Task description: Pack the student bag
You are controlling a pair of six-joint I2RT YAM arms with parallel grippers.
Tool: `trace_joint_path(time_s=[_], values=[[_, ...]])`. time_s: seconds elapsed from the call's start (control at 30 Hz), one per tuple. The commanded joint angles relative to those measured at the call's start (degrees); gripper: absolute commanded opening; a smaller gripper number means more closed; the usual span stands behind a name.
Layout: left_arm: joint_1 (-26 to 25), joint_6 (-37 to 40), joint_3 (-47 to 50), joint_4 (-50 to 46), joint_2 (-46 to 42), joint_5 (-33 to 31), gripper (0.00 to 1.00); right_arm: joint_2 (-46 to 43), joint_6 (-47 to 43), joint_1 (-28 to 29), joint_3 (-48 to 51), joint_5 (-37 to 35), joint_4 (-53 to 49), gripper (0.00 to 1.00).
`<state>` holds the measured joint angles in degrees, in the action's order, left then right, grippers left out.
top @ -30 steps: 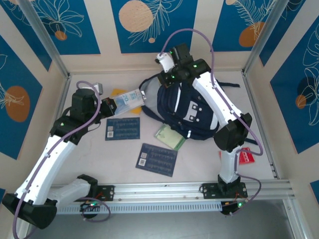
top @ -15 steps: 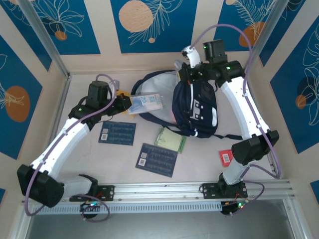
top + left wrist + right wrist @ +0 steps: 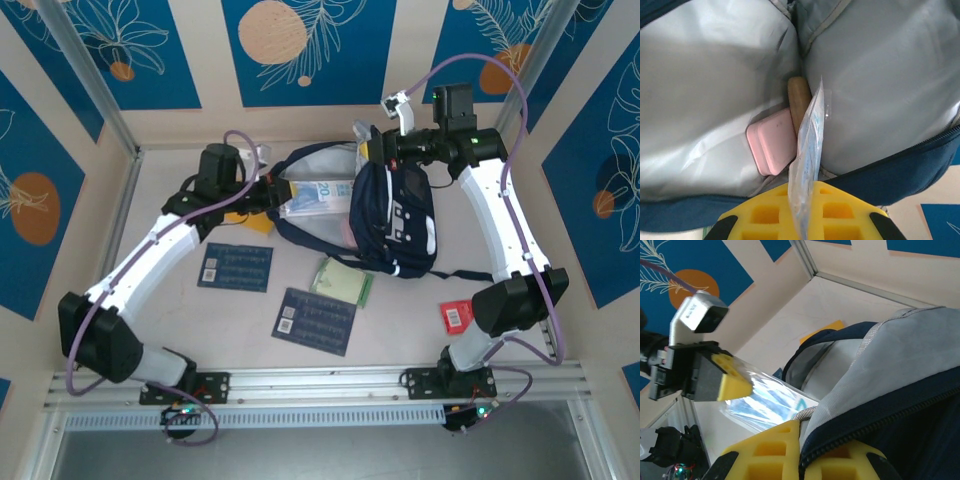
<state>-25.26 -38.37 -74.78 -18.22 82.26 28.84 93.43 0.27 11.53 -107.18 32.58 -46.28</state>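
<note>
While the bag (image 3: pixel 395 215) lies at the back middle of the table (image 3: pixel 400 325), its navy front with white stripes faces the right arm and its main compartment gapes toward the left arm, grey lining showing. Right gripper (image 3: pixel 801 452): jaws narrow, clamped on the bag's zippered rim at the top of the opening, lifting that edge clear of the table. Left gripper (image 3: pixel 268 192): jaws narrow, pinching one end of a clear packet (image 3: pixel 318 196) with blue print; the packet's far end reaches across the bag's mouth and over the lining. Left wrist view: the packet runs edge-on between the yellow pads (image 3: pixel 840 212) and points straight into the compartment. Inside the bag, at the bottom fold of the lining, sit a pink case (image 3: pixel 772 147) and, touching its right side, a tan rod (image 3: pixel 799 100); what the rod is, cannot tell. Right wrist view: a yellow flat piece (image 3: pixel 822 331) lies on the table just beside the bag's open side. In front of the bag, apart from it: a blue card (image 3: pixel 237 267) under the left forearm, a second card (image 3: pixel 315 320) nearer the base rail, a green pad (image 3: pixel 341 279) between that card and the bag, almost touching the bag's lower edge. A red item (image 3: pixel 456 315) rests near the right arm's elbow, partly hidden by it.
</note>
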Motion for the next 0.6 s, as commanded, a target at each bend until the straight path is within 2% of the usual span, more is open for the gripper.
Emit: trace_joint_path(time_s=[0.0,0.2,0.57], values=[[-0.7,3.5,-2.6,1.6,4.2,2.8,0.04,-4.2,0.8,0.1,-1.2,6.7,7.9,0.00],[-1.5,3.1,-5.2,2.0,9.6,1.7,0.03,-4.6,1.6,0.2,-0.9,6.9,8.5,0.00],[-6.8,0.0,-11.8,6.9,20.7,1.0,0.03,-4.3,2.9,1.0,-0.4,7.2,9.9,0.00]])
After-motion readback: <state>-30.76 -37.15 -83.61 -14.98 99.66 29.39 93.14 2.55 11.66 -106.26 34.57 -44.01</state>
